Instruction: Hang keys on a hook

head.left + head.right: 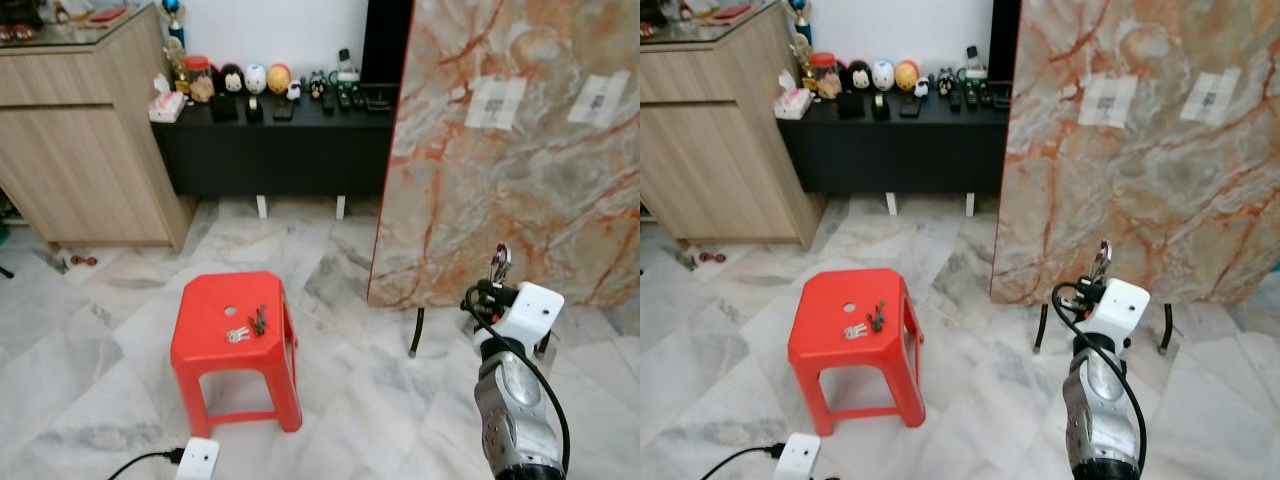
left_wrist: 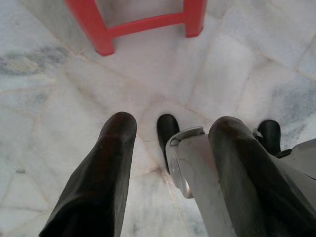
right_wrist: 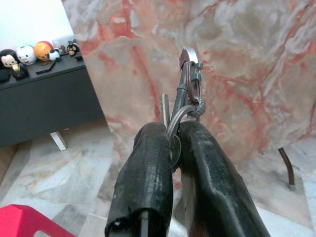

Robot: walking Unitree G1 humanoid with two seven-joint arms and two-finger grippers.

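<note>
**Right wrist view: keys pinched, no hook spotted**

Right wrist view had the right gripper (image 3: 170, 148) squeezed tight on a key bunch (image 3: 187, 98), carabiner poking up toward the marble slab (image 3: 247, 74). I'd keep that clip upright and steady while hunting for the hook, which I couldn't make out. Left gripper (image 2: 168, 143) hung spread over the floor. Another key set (image 1: 247, 326) sat on the red stool (image 1: 210, 345), beside the path.

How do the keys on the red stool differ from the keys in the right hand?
The keys on the stool lie flat and loose on the red stool; the held keys stand upright, pinched in the right hand. The stool keys are touched by nothing. Both are small metal bunches.
</note>
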